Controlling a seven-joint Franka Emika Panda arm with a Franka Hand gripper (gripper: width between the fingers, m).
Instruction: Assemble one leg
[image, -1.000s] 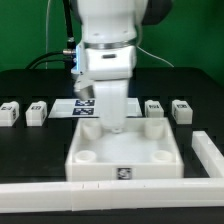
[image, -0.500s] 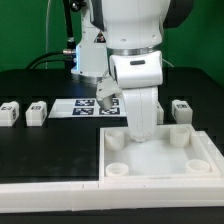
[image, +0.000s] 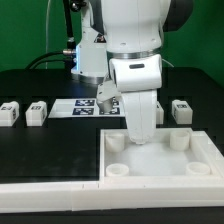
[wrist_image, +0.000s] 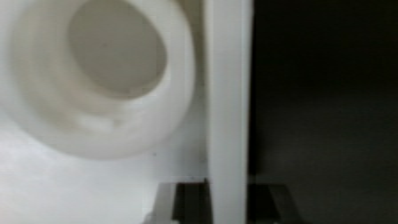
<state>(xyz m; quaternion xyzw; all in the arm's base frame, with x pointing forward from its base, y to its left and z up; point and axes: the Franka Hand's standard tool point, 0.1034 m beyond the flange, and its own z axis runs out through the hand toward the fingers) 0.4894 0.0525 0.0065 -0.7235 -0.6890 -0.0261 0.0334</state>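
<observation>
My gripper is shut on the far rim of the large white square panel, which has round corner sockets and lies flat on the table. In the wrist view the rim runs between my two dark fingers, with one socket beside it. Two legs, small white tagged blocks, lie at the exterior view's left. A third leg lies at the right. The arm hides the space behind it.
The marker board lies behind the panel on the black table. A white rail runs along the front, touching the panel's front edge. The panel reaches the exterior view's right edge.
The gripper slid the panel toward the exterior view's right, from the middle to the right side. Over the last half second it has barely moved.
</observation>
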